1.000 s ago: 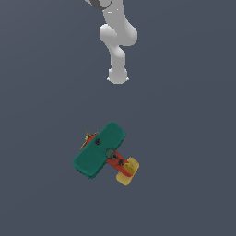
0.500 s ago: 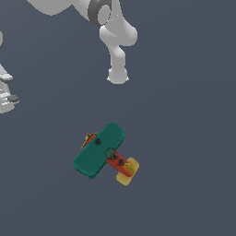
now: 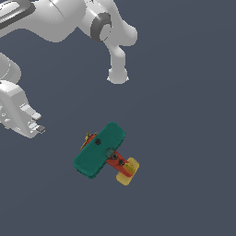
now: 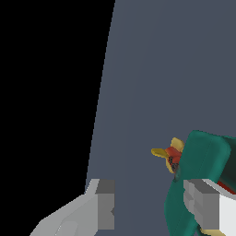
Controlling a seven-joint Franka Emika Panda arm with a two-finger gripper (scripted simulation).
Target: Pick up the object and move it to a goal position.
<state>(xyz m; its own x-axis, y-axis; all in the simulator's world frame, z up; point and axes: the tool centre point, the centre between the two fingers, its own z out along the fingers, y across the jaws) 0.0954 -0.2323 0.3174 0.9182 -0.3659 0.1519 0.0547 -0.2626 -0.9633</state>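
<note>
The toy airplane (image 3: 105, 154) lies flat on the grey-blue surface (image 3: 184, 115), teal wing across, yellow tail toward the exterior view's right, propeller toward its left. The jaws stand open and hold nothing; the gripper (image 3: 36, 123) hangs apart from the plane, off its propeller end, toward the exterior view's left. From the wrist view, the gripper (image 4: 150, 207) has one fingertip (image 4: 203, 203) in front of the plane's wing (image 4: 200, 161), the other well clear of it. Bare surface lies all around the plane. Beyond the nose, the surface's edge (image 4: 99, 115) gives way to black.
</note>
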